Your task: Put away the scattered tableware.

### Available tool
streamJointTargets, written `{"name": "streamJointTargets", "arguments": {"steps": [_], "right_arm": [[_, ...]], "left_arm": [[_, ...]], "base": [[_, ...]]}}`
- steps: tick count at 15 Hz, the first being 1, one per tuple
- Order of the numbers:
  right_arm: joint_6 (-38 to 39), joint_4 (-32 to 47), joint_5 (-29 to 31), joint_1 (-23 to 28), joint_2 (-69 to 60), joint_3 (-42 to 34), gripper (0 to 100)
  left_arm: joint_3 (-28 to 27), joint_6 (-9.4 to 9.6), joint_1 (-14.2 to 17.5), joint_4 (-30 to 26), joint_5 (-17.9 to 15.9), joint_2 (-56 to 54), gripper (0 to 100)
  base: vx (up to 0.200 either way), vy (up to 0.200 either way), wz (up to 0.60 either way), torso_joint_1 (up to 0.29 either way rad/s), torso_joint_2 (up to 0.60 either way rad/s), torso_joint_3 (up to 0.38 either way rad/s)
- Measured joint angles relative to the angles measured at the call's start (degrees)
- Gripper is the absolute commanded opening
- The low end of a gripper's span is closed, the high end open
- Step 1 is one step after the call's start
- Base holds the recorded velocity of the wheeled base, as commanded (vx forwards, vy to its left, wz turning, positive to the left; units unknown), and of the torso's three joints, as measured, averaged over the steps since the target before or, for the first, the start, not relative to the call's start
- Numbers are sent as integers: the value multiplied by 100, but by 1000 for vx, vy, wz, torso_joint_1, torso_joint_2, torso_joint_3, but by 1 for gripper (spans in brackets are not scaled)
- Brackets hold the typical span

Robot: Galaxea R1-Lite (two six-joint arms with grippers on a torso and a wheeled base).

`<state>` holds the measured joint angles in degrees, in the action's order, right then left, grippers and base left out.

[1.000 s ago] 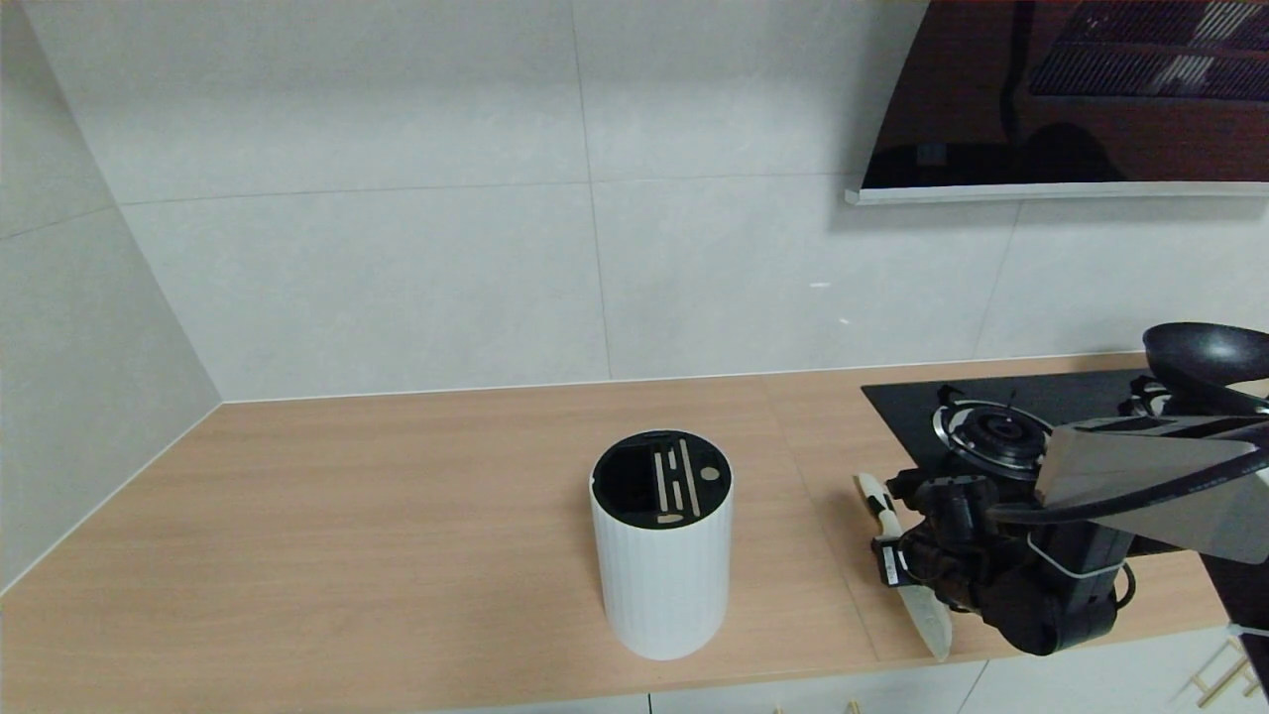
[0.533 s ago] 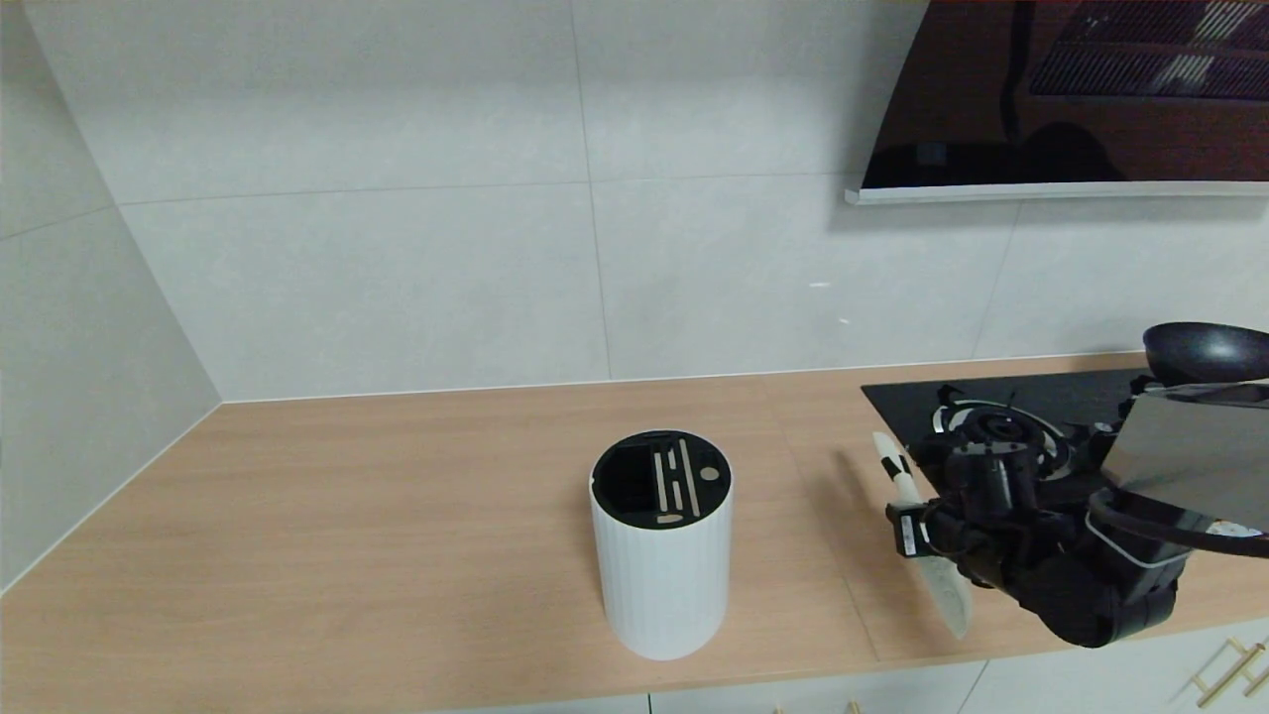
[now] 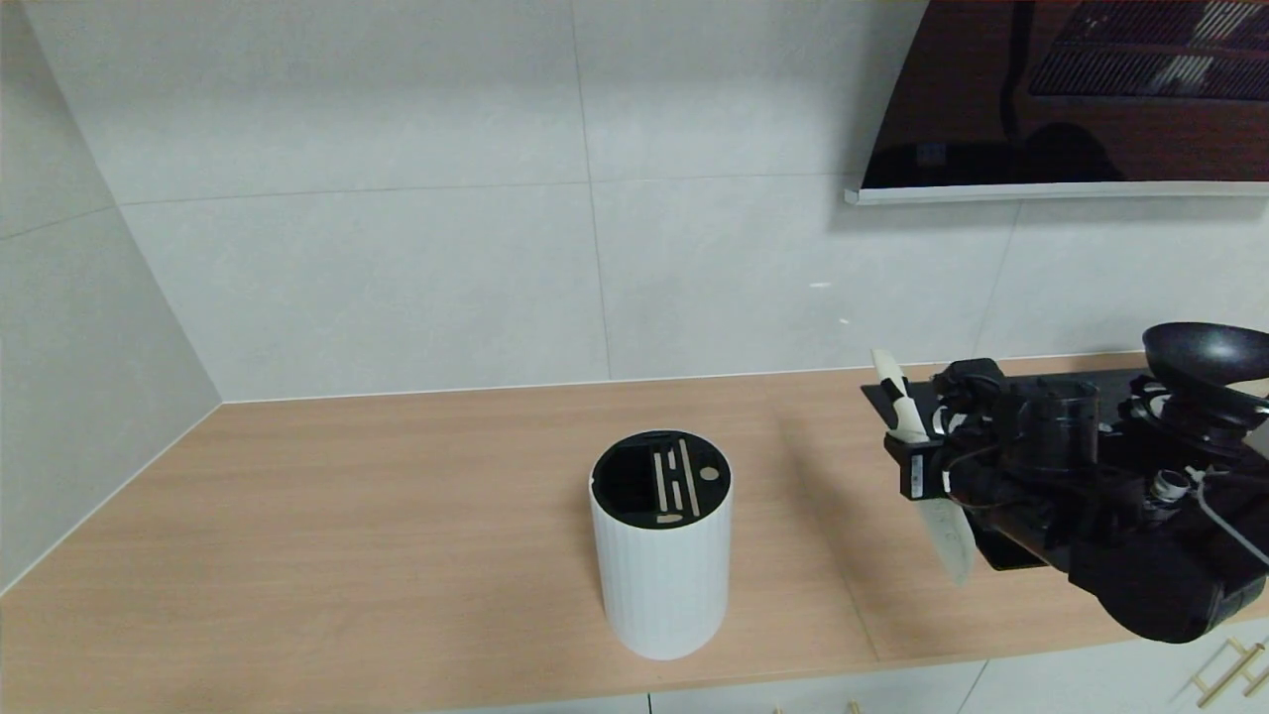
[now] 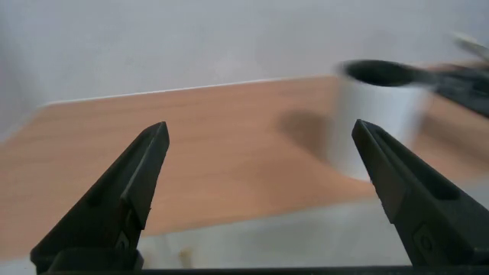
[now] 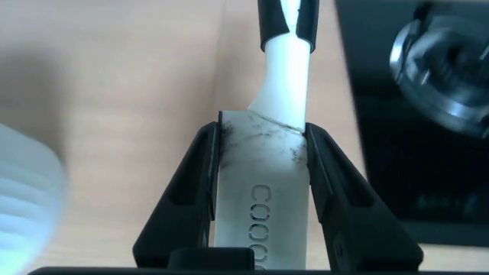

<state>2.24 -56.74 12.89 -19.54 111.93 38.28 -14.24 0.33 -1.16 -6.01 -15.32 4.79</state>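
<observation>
Pale grey wall tiles back a wooden desk, with a dark range hood at the upper right of the head view. Low in the centre of that frame stands a white ribbed holder, upright, its black top cut with slots. At the right of the frame the right gripper hangs above the desk with a white knife, handle up and blade pointing down, well apart from the holder. Its fingers are clenched across the width of the blade just below the handle, beside the black hob. The left gripper has its fingers spread wide, grasping nothing, near the desk's front edge.
</observation>
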Motion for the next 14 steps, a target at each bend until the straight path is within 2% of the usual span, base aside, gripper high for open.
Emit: {"name": "streamJointTargets", "arguments": {"steps": [2, 5, 7, 8, 9, 12, 14], "right_arm": [[-6, 279, -9, -143, -289, 227, 0], [-11, 596, -24, -355, -488, 695, 0], [-9, 944, -38, -435, -477, 1196, 0], [-9, 1176, -33, -534, -457, 1508, 0], [-6, 1301, -27, -706, -446, 1709, 0], [2, 1335, 71, -1257, -584, 1808, 0], [5, 1336, 132, -1532, -706, 1707, 0]], "left_arm": [[-539, -1, -55, -165, -660, 678, 100], [-1326, -9, -105, -80, -1580, 2081, 100], [-1685, -51, -165, 265, -1930, 3098, 100], [-1833, -166, -276, 674, -2039, 3672, 100], [-1944, -388, -471, 1213, -2119, 4228, 100], [-2122, -1393, -1342, 2606, -2217, 5604, 100], [-2104, -1996, -1813, 3428, -2203, 6356, 100]], "base": [[0, 0, 0, 0, 0, 0], [0, 0, 0, 0, 0, 0], [0, 0, 0, 0, 0, 0], [0, 0, 0, 0, 0, 0], [0, 0, 0, 0, 0, 0], [0, 0, 0, 0, 0, 0], [0, 0, 0, 0, 0, 0]]}}
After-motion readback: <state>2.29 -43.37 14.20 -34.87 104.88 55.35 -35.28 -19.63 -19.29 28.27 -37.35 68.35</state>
